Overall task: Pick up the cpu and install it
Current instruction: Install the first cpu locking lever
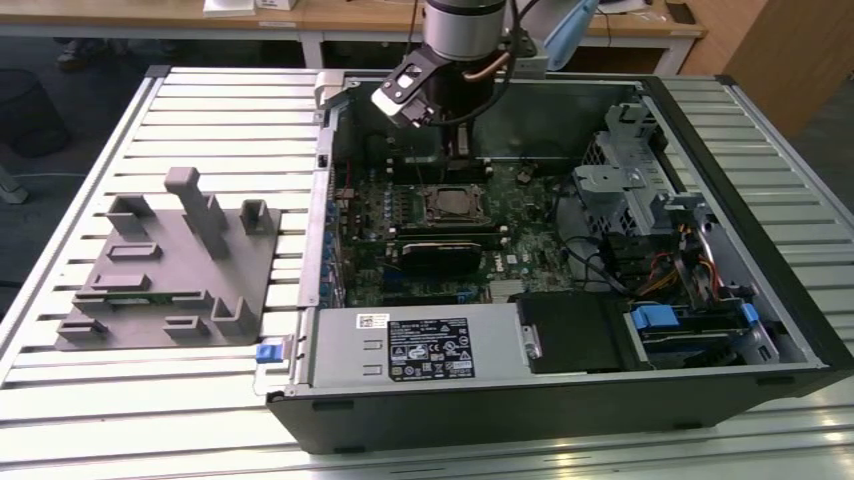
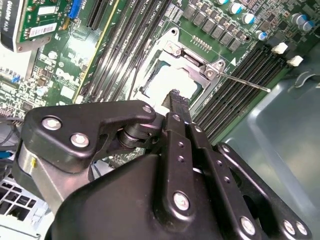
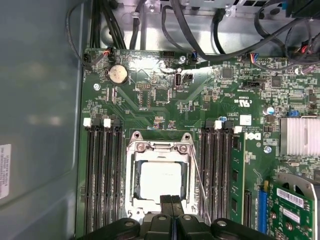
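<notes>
The cpu (image 3: 160, 181) lies flat in the socket on the green circuit board (image 3: 165, 100), its pale metal top facing up and ringed by the socket's metal frame (image 3: 160, 147), with rows of memory slots (image 3: 102, 175) on both sides. The board sits in an open computer case (image 1: 534, 410) that lies on its side on the slatted table (image 1: 200, 110), nearer the table edge at the exterior view's right. A grey holder (image 1: 160, 270) rests on the table well apart from it, toward the opposite edge. The hand (image 3: 171, 199) hangs directly above one edge of the cpu. Its two fingers are pressed together with nothing between them, so it is clenched and empty. In the second wrist view the fingertips (image 2: 175, 97) sit just over the bright chip, though I cannot tell whether they touch it. A thin lever (image 2: 245, 81) sticks out beside the frame, and I cannot tell whether the frame is latched. As for handling, the cpu is probably light, thin and stiff, with a smooth top that would be slippery to pinch. Its underside and the socket contacts are probably delicate. The safe grip would be across two opposite edges, keeping it level and pressing only gently.
</notes>
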`<control>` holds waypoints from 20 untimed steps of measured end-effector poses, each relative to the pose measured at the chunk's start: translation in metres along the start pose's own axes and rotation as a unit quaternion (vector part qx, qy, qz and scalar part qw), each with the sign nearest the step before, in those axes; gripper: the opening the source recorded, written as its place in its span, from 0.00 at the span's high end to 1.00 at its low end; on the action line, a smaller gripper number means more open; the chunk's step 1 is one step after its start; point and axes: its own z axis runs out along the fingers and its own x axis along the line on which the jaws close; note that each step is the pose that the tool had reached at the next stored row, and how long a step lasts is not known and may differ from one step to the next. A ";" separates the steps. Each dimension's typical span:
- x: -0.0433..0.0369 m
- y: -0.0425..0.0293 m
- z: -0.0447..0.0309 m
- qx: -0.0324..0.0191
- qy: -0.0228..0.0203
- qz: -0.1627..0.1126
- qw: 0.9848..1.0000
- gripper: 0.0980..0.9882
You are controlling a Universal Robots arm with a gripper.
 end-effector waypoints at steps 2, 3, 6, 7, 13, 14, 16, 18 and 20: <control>-0.0001 0.0002 -0.0041 0.000 0.000 0.000 1.000 0.99; -0.0002 0.0002 -0.0062 0.000 0.000 0.000 1.000 0.99; -0.0004 0.0005 -0.0134 0.000 0.000 0.000 1.000 0.99; -0.0004 0.0006 -0.0158 0.000 0.000 0.000 1.000 0.99; -0.0006 0.0008 -0.0221 0.000 0.000 -0.007 1.000 0.99; -0.0006 0.0008 -0.0222 0.000 0.000 -0.015 1.000 0.99; -0.0006 0.0007 -0.0220 -0.001 0.001 -0.034 0.999 0.99; -0.0006 0.0007 -0.0217 -0.001 0.001 -0.052 0.999 0.99; -0.0006 0.0006 -0.0214 -0.002 0.002 -0.070 0.998 0.99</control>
